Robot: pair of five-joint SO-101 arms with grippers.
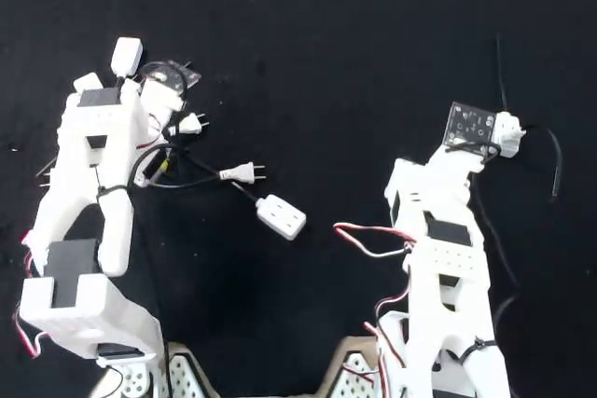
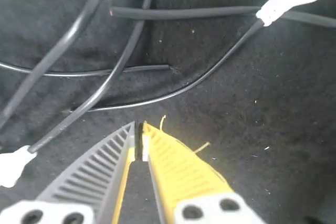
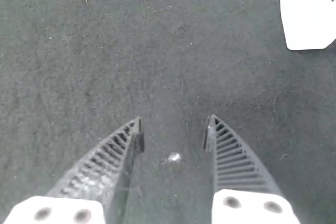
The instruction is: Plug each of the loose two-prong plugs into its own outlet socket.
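- The socket block lies flat on the black table, between the two arms and closer to the left one. It is white, and its cord leads off toward the left arm.
- The first plug lies just beside the socket block, on the side away from the arm bases. It is not touching the block, and its two prongs point toward the right arm's side.
- The second plug lies farther from the socket block in the same direction, close to the left arm. Its prongs also point toward the right arm's side.
- Black cords cross one another on the table between the socket block and the left arm.
- The left gripper is low over those cords, on the plugs' side of the socket block. Its grey and yellow fingers are pressed together with nothing between them.
- The right gripper is well apart from the socket block, across the table. Its fingers are partly open over bare cloth and hold nothing.
- A white piece with a cord lies just beyond the right gripper, on the side away from the socket block.
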